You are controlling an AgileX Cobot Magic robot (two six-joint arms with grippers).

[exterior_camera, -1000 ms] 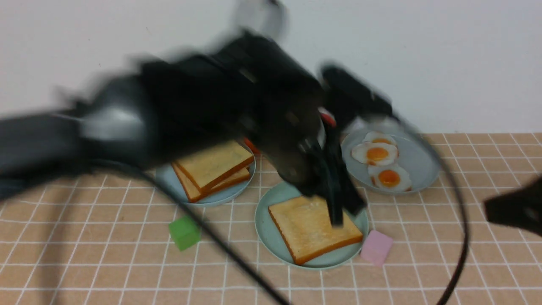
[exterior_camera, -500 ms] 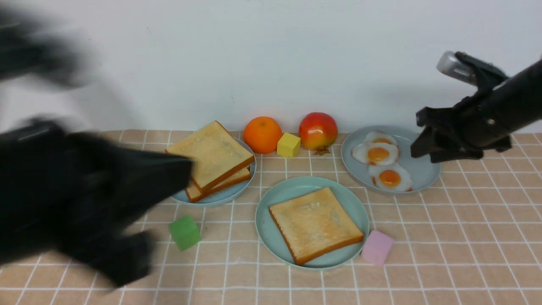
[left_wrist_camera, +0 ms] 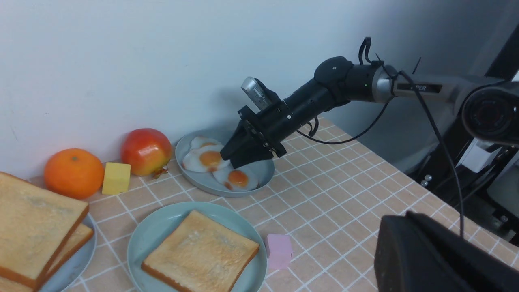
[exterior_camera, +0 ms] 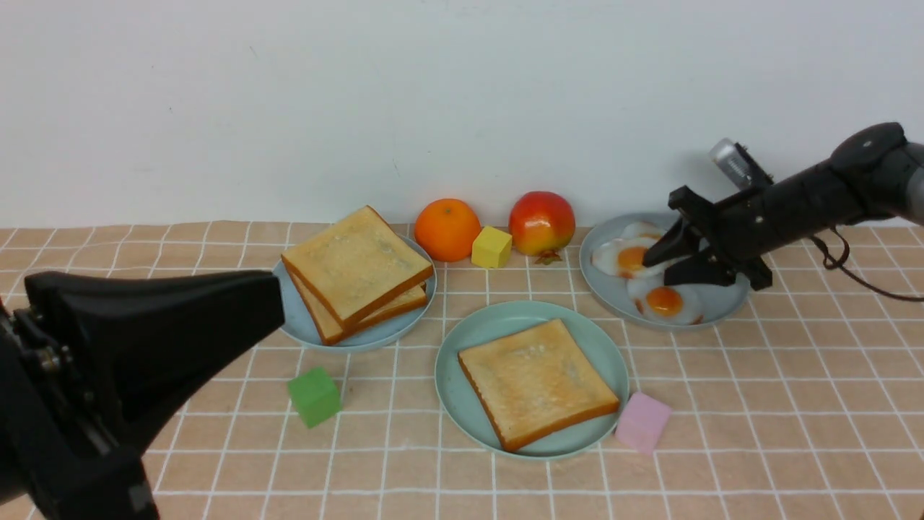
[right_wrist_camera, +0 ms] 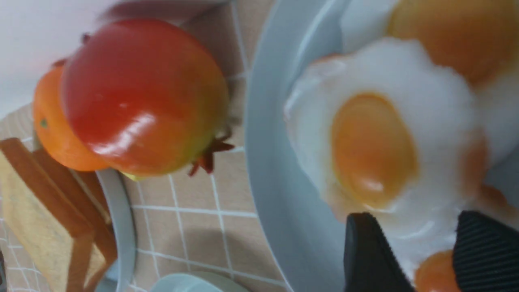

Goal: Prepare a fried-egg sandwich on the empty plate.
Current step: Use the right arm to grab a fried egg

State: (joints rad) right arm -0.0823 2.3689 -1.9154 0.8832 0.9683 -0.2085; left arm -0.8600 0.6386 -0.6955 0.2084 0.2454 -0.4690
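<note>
The pale mint-green plate [exterior_camera: 447,375] sits at the centre with one toast slice [exterior_camera: 538,383] lying flat on it. Two more toast slices [exterior_camera: 357,267] are stacked on a grey-blue plate [exterior_camera: 375,338] to its left. Three fried eggs lie on another grey-blue plate [exterior_camera: 722,289] at the right. My right gripper [exterior_camera: 657,271] is open, low over the middle egg [right_wrist_camera: 373,150], with egg white between its fingers [right_wrist_camera: 365,243]. My left gripper [exterior_camera: 278,296] is at the near left, shut and empty, away from the plates.
An orange [exterior_camera: 447,230], a yellow cube [exterior_camera: 492,247] and a red pomegranate [exterior_camera: 541,222] stand along the back wall. A green cube [exterior_camera: 314,397] lies left of the mint plate and a pink cube [exterior_camera: 642,422] touches its right rim.
My left arm has swung away from over the mint plate to the near left, leaving the toast slice there. My right gripper has come in from the right and dropped onto the egg plate.
</note>
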